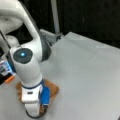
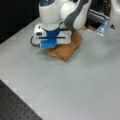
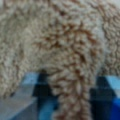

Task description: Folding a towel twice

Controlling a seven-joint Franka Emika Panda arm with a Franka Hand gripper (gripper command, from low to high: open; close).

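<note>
In a front view the arm leans low over the grey table; the gripper points straight down at a front view's bottom left, right on the towel; only a brown corner of the towel peeks out beside the arm, and the fingers are hidden behind the arm's own body.

In a front view the towel lies flat on the table near a front view's top, a bit left of the middle; the gripper sits on its left part; the towel looks small and thick with a round, puffy edge, so I think it is already folded at least once, but I cannot tell how many times.

In the wrist view the towel fills almost everything; it is fuzzy and curly, tan with orange bits; a bump of it runs down between the two dark fingers; the gripper seems to be pinching that bump, with the cloth filling the gap.

I think the work is at the end of a hold on the towel, just before letting go; the cloth is soft and floppy, so it calls for a firm pinch.
</note>
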